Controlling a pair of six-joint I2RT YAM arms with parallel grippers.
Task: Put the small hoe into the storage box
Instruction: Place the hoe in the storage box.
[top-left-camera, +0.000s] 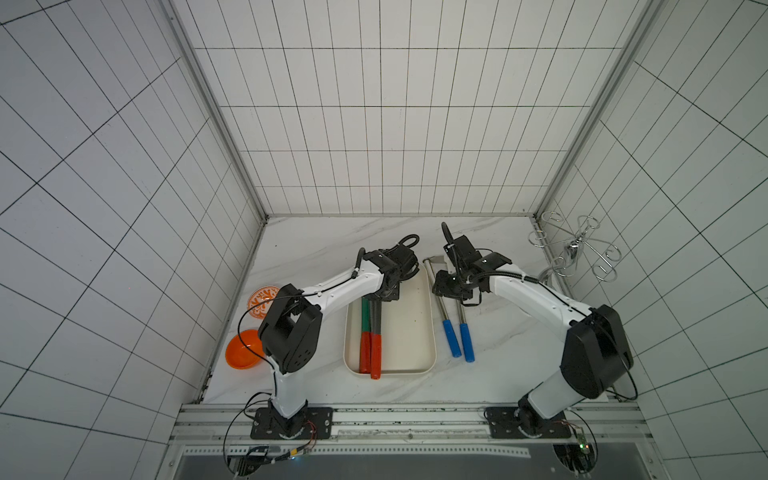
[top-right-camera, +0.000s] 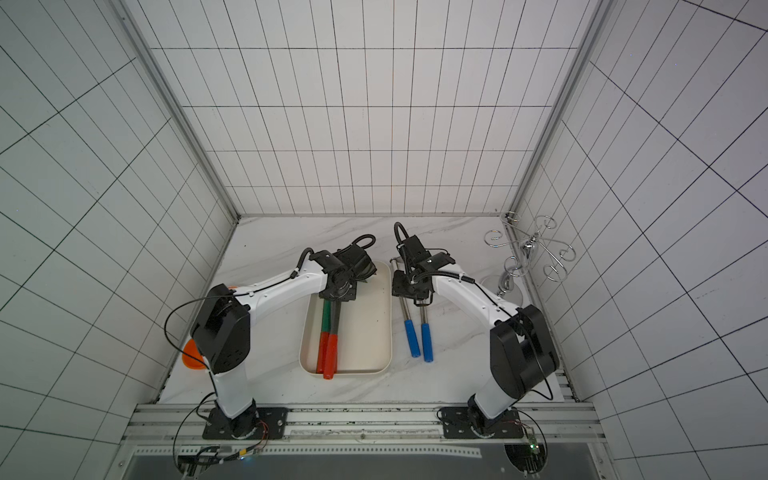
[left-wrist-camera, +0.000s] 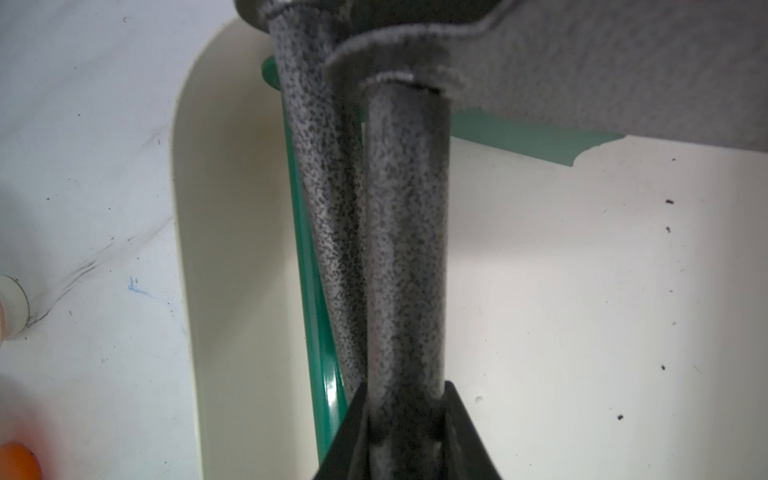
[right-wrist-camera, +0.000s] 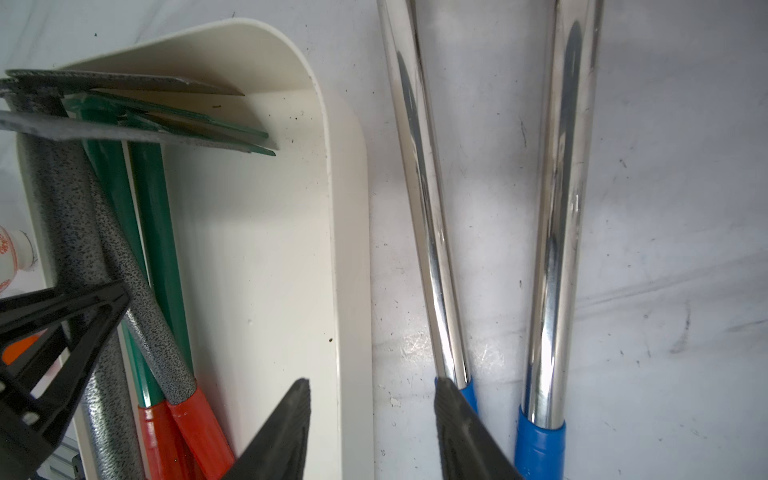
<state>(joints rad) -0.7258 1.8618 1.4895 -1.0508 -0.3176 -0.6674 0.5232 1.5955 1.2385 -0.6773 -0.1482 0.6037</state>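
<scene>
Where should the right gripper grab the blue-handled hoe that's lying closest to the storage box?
Probably grip the hoe on its chrome shaft just above the blue handle, coming straight down with the right gripper spanning the shaft. It lies flat on the table, and the thin round shaft has room either side, between the storage box wall and the second hoe.

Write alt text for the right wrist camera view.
The right gripper hangs open and empty over the storage box's wall, next to two chrome-shafted, blue-gripped tools lying on the marble table. Inside the box lie green-shafted hoes and speckled grey hoes with red grips; the left gripper clamps one grey shaft.
</scene>
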